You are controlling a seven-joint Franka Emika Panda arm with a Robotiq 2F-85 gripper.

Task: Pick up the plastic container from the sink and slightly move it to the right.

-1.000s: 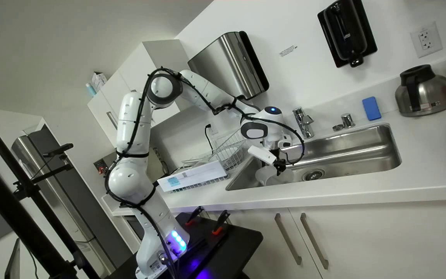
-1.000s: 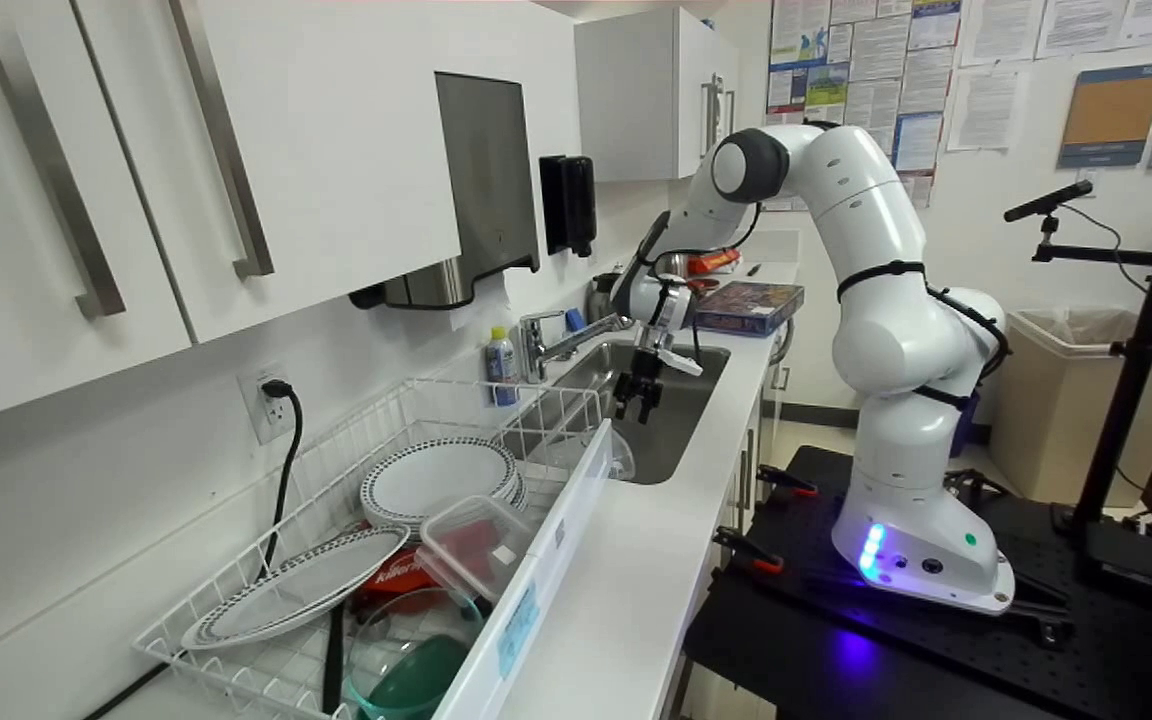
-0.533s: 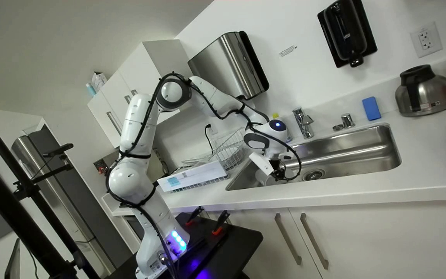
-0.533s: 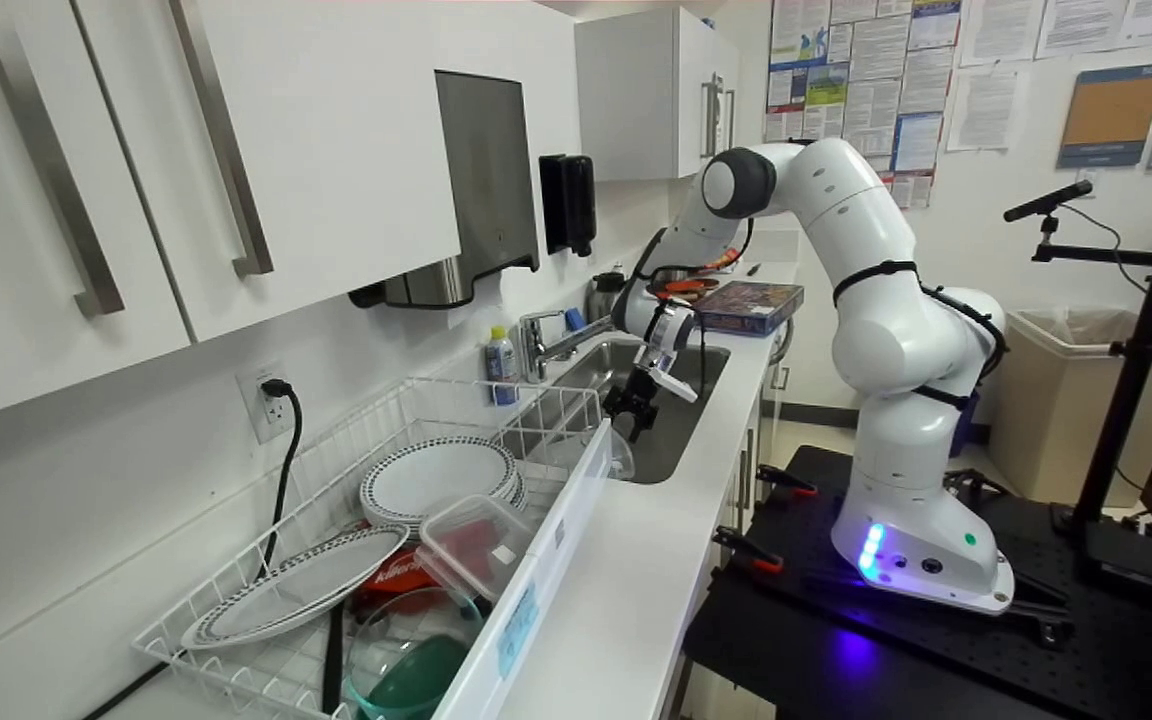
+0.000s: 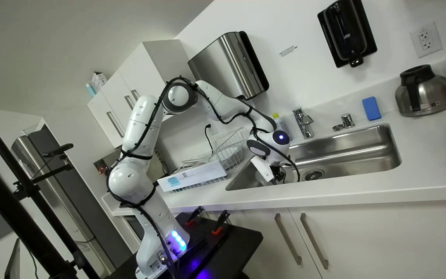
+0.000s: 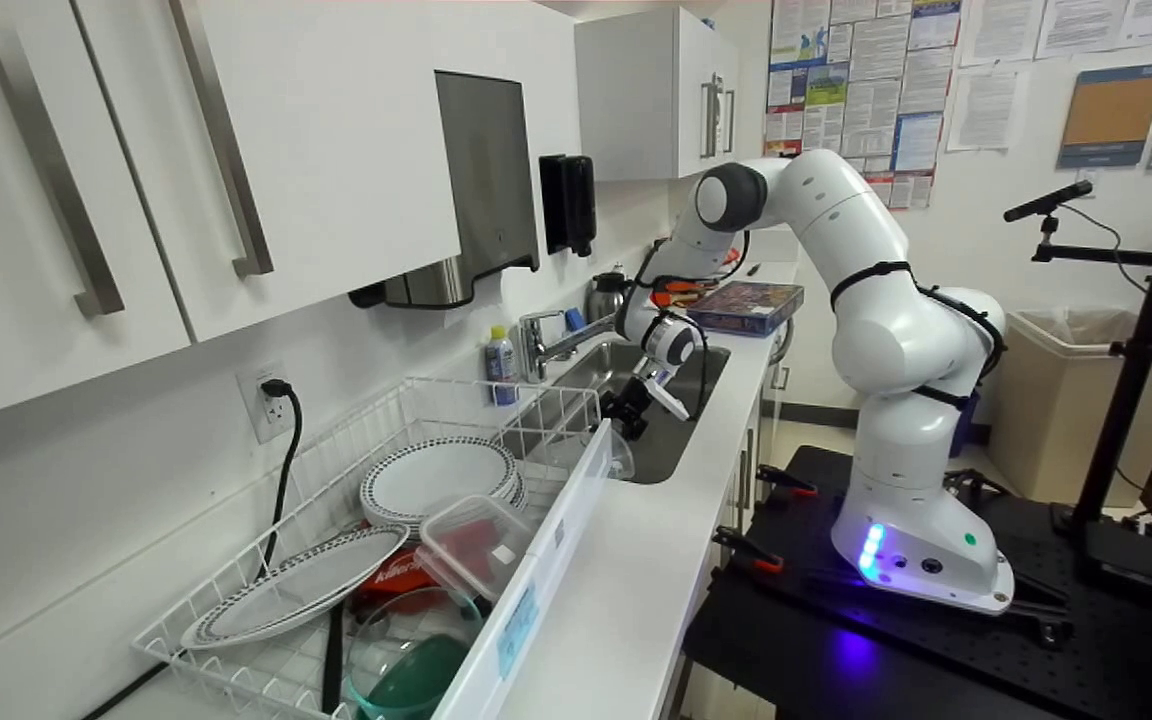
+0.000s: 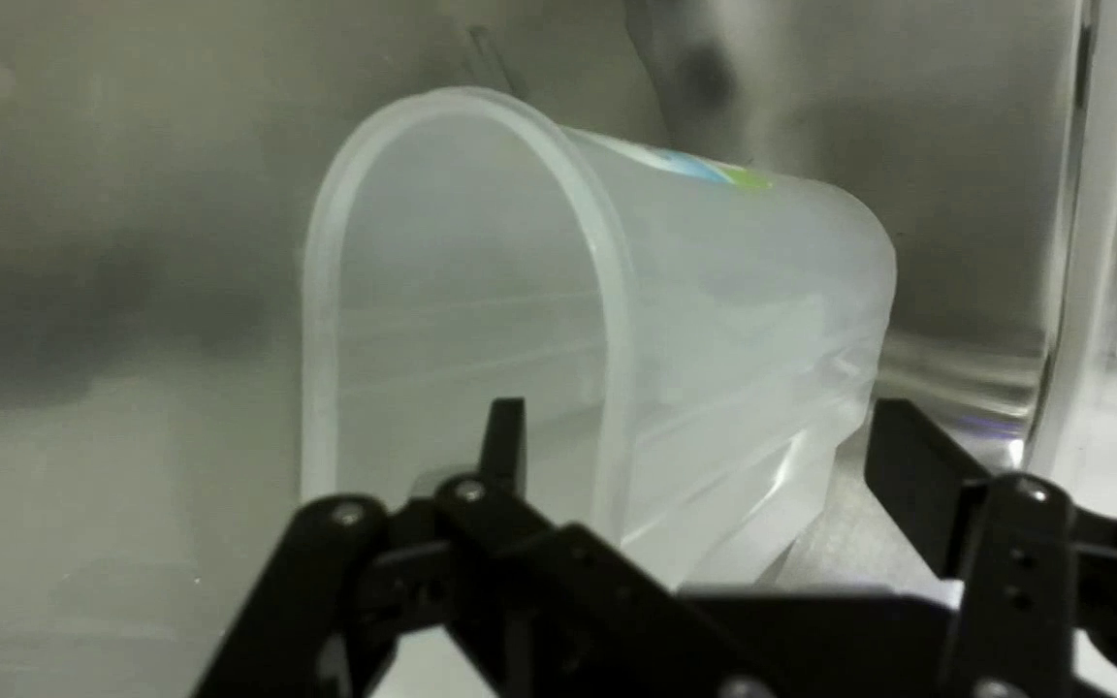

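Note:
The plastic container (image 7: 743,281) is whitish and translucent with a blue-green label. It lies on its side in the sink (image 5: 354,155), its open mouth facing left in the wrist view. My gripper (image 7: 701,427) is open. In the wrist view its left finger (image 7: 508,446) overlaps the container's mouth; I cannot tell whether it is inside. The right finger (image 7: 917,475) stands past the container's closed end, with a gap. The container shows partly in an exterior view (image 6: 622,458), behind the dish rack; the gripper (image 6: 628,412) is low in the sink beside it.
A wire dish rack (image 6: 576,390) with plates and tubs stands against the sink's end. The faucet (image 5: 303,123), a yellow-capped bottle (image 6: 501,365) and a blue sponge (image 5: 371,108) are behind the sink. A steel kettle (image 5: 424,93) and a boxed game (image 6: 748,306) are farther along.
My arm has lowered and the gripper has moved down and tilted toward the container in the sink. The container shows no clear movement.

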